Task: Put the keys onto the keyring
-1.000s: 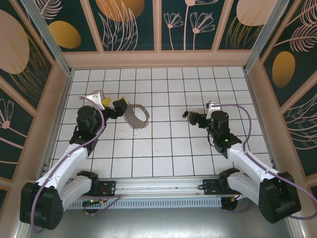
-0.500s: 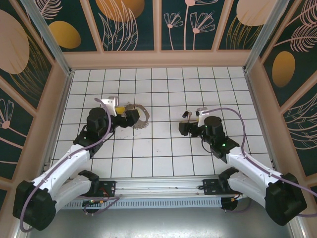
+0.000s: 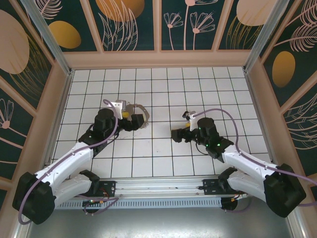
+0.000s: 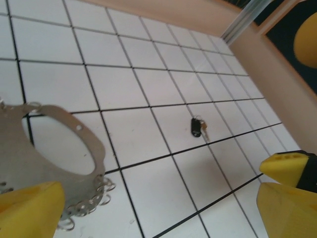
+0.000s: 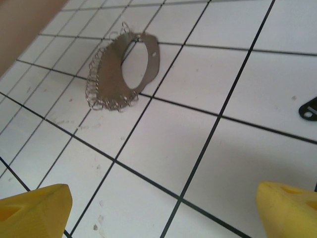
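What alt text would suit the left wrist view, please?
The left claw hangs open over white tiles, yellow fingertips at the bottom corners. The keyring, a metal oval fringed with wire rings, lies lower left; the keys lie apart, near centre.

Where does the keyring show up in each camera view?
Top view: keyring left of centre.
Left wrist view: keyring at the lower left, cut by the edge.
Right wrist view: keyring upper left of centre.
Shared landmark: black grid lines on the white floor.

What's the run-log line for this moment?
left gripper: open, by keyring | right gripper: open, empty | keys: on table, apart from keyring
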Controlling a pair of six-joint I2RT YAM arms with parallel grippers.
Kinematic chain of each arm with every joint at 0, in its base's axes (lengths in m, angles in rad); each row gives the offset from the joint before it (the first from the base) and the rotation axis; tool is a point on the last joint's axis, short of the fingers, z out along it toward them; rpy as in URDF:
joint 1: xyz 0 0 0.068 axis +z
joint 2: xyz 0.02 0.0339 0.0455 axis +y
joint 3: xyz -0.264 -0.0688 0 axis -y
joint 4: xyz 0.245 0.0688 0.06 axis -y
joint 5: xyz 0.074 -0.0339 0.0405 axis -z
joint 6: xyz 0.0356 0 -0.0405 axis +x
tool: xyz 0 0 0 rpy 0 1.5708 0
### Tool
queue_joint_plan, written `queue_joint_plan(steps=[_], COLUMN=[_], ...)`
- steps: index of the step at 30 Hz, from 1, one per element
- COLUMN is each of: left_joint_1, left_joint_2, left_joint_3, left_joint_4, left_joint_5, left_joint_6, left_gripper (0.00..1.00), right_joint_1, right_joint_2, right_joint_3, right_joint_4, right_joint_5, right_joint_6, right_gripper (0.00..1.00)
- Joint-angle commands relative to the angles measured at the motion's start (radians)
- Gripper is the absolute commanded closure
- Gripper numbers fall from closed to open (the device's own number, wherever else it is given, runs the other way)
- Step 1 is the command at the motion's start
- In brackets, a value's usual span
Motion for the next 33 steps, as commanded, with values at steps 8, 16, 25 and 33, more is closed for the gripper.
queue_joint_plan(steps=[8,16,25,33], left_joint_1=[-0.004,-0.004,-0.004,-0.004], left_joint_2=[-0.042,-0.069,-0.084,-0.108], left_joint_3=[-0.053,-0.09,-0.13,-0.146], left_joint_4=[-0.073,-0.101,-0.087,-0.078], left_joint_5=[-0.062,-0.103,-0.152,-0.179], left_joint_6=[-0.088,-0.112,-0.132,-0.12], left_gripper=[0.04,0.05,0.05,0.02], right_joint_1=[0.07,0.109,0.135,0.152], right_joint_2=[0.176,0.318,0.428,0.479], right_joint_3=[0.117,0.208,0.285,0.321], right_joint_4=[-0.001,0.015,0.008,-0.005], right_joint_5=[0.027,0.047,0.056,0.062], right_joint_6=[0.003,-0.01,-0.01,-0.002], right_gripper=[0.12,0.22,0.31,0.31])
